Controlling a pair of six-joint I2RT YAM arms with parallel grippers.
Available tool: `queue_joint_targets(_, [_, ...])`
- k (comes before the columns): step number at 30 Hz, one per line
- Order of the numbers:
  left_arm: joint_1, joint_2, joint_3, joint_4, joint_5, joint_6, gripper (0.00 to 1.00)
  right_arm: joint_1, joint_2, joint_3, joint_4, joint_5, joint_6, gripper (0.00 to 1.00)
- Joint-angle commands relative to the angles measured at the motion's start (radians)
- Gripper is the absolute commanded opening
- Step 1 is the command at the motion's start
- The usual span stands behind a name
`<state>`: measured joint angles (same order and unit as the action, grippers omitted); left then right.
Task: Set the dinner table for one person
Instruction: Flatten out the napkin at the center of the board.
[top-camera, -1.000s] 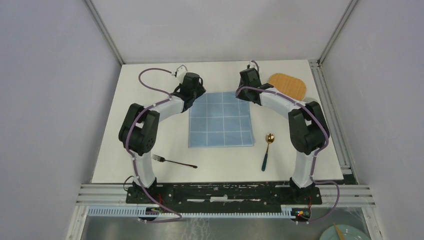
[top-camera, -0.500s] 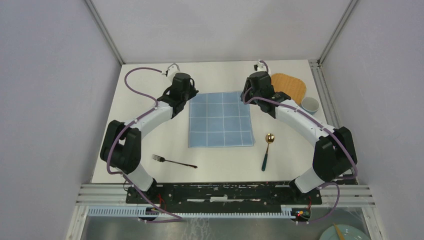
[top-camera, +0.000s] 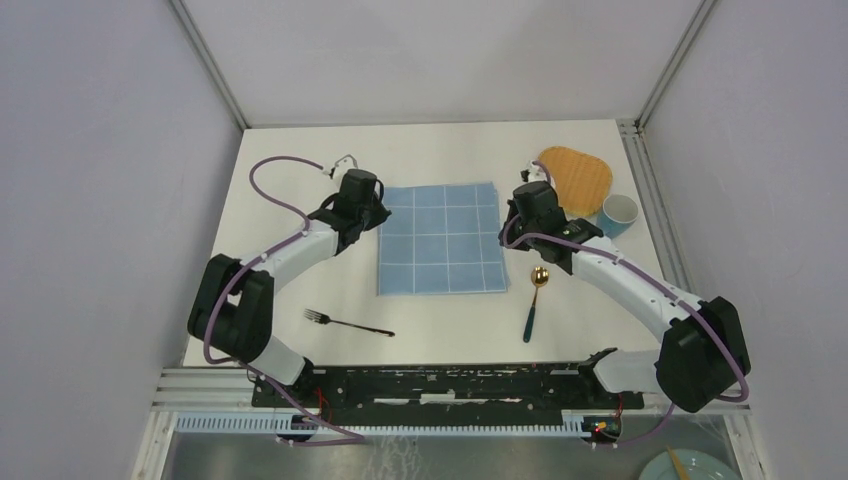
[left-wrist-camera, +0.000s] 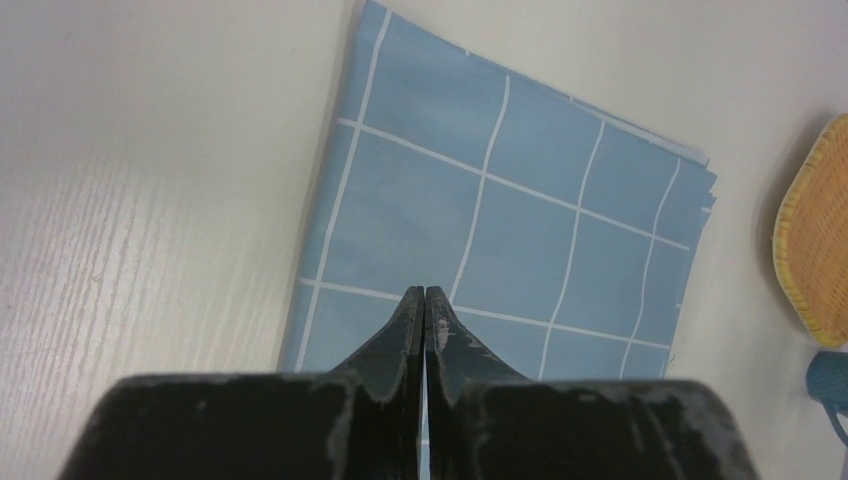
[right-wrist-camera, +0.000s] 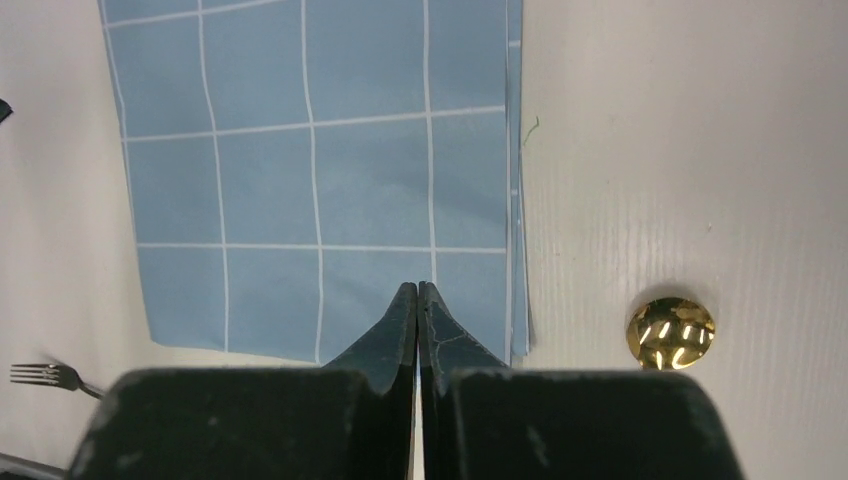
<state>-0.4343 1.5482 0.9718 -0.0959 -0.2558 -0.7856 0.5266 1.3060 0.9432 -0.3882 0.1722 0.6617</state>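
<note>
White dinner table (top-camera: 450, 325) underlies left claw (left-wrist-camera: 425, 292) and right claw (right-wrist-camera: 417, 288), both closed, seemingly empty.

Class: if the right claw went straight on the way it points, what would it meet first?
The right claw would likely meet the blue checked cloth; height above it is unclear.

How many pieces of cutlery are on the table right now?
2. A fork lies on the table, front left of the blue checked cloth; a gold-bowled spoon lies just right of the cloth's near corner. No others show; some could be hidden.
</note>
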Motion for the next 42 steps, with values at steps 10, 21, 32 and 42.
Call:
queue_joint_targets(10, [-0.017,-0.036,-0.052,-0.017,0.082,-0.036,0.02,0.030,-0.095,-0.135,-0.066,-0.159,0.102,0.03])
queue_joint_targets(21, [-0.019,-0.046,-0.051,-0.027,0.097,-0.024,0.02,0.032,-0.062,-0.175,-0.135,-0.136,0.119,0.13])
queue_joint_targets(32, [-0.019,-0.055,-0.057,-0.051,0.099,-0.008,0.02,0.031,0.054,-0.180,-0.077,-0.147,0.118,0.21])
queue_joint_targets(42, [-0.019,-0.042,-0.054,-0.054,0.109,-0.003,0.02,0.031,0.099,-0.160,-0.096,-0.091,0.115,0.21])
